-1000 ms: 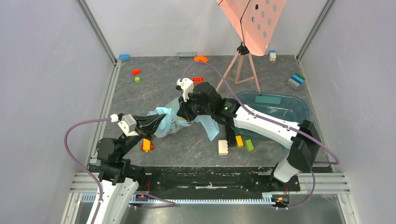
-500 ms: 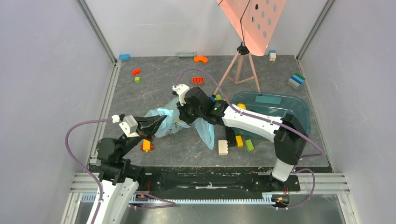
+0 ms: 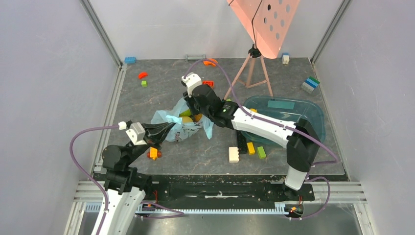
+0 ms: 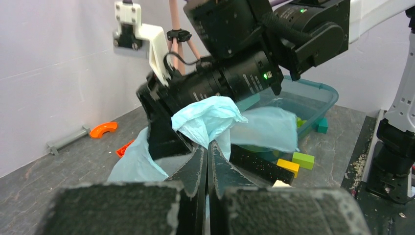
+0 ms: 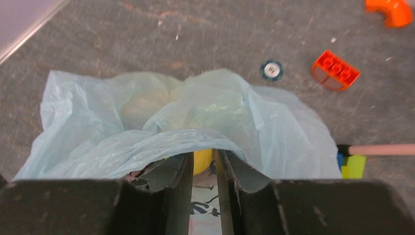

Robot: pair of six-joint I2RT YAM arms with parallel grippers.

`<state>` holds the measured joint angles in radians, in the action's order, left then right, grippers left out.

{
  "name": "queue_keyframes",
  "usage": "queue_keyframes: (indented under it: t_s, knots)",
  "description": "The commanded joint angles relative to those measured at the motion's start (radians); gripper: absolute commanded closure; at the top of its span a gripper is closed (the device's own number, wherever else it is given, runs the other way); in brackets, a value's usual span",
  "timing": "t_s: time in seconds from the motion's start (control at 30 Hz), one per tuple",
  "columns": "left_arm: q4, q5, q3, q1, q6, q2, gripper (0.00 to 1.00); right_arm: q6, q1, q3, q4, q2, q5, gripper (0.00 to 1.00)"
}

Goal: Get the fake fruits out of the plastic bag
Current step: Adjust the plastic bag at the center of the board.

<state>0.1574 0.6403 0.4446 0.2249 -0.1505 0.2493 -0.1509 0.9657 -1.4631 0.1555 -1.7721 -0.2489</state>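
My right claw (image 3: pixel 192 108) has swung toward the far edge of the counter (image 3: pixel 161 93) and dragged the plastic bag (image 3: pixel 169 119) with it. The flap that trailed toward the near-right corner half a second ago is now gathered in. The mouth gapes, showing a yellow lemon (image 3: pixel 186 119) and a small orange (image 3: pixel 197 117) still inside, left of centre, so I judge the fruit reachable. The right jaws stand a narrow slit apart with film across the tips, and I cannot tell whether they pinch it. My left claw (image 3: pixel 165 129) stays closed flat on the bag's near-left fold.
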Motion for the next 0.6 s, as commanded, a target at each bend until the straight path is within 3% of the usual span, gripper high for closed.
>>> queue_keyframes:
  t_s: [0.0,0.2,0.57]
  knots:
    - [-0.020,0.026,0.005,0.001,0.046,-0.021,0.98,0.058,0.001,-0.103,-0.059,0.020,-0.119,0.71]
    - [-0.064,0.014,0.011,0.001,0.081,-0.036,0.98,0.143,0.000,-0.146,-0.005,0.023,-0.212,0.56]
    - [-0.109,-0.004,0.012,0.001,0.116,-0.050,0.98,0.373,-0.002,-0.251,0.109,0.045,-0.346,0.51]
